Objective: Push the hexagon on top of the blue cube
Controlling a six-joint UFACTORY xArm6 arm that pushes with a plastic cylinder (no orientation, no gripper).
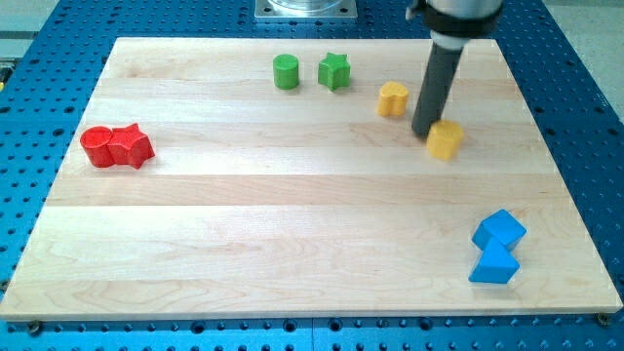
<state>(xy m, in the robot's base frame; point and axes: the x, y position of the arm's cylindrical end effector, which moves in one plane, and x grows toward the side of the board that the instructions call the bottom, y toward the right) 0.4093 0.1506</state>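
Observation:
A yellow hexagon-like block (447,141) lies at the view's upper right. My tip (425,133) rests on the board, touching that block's left edge. The dark rod (439,83) rises from the tip toward the view's top. The blue cube (499,230) sits near the view's lower right, well below the yellow block. A blue triangular block (493,265) touches the cube from below.
A second yellow block (393,99) lies left of the rod. A green cylinder (286,71) and a green star (333,70) sit near the top edge. Two red blocks (116,146) touch each other at the far left. The wooden board (292,244) lies on a blue perforated table.

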